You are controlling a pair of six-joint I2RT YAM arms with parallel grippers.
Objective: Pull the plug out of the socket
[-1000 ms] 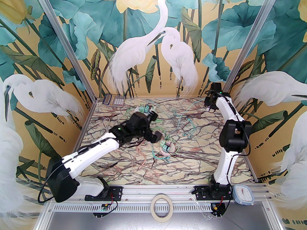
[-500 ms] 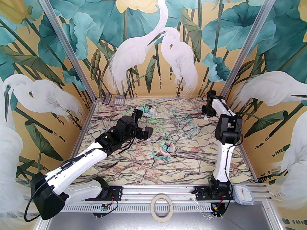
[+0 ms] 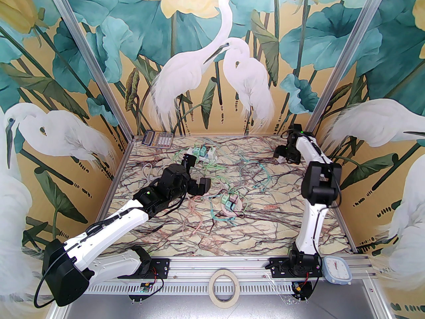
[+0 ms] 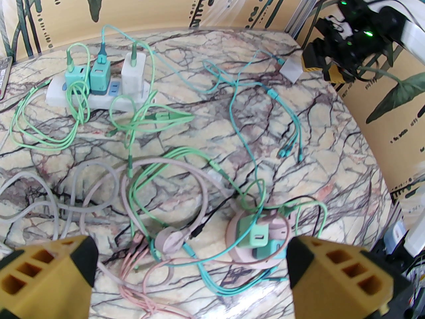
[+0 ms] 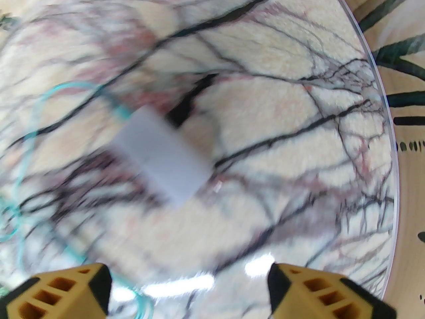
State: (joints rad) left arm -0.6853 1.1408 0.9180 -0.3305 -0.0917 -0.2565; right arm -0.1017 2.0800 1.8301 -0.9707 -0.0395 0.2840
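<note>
While both my grippers hang wide and empty — left gripper (image 4: 191,261) above the cables (image 4: 162,116), right gripper (image 5: 189,277) over a loose white adapter (image 5: 162,158) far right — the teal plug (image 4: 99,73) sits in the power strip (image 4: 54,90), far, left of centre. Risk: unbraced, that strip lifts with the pull; cables snag.

We see a cream marble tabletop (image 3: 272,224) veined in black and dull red. In the left wrist view, at eleven o'clock, a white power strip (image 4: 54,91) carries a mint plug (image 4: 74,76), a teal plug (image 4: 99,78) and a white plug (image 4: 132,75). The round socket (image 4: 230,234) (at five o'clock) is dusty pink; cables (image 4: 166,116) run mint, teal, grey, pink.
</note>
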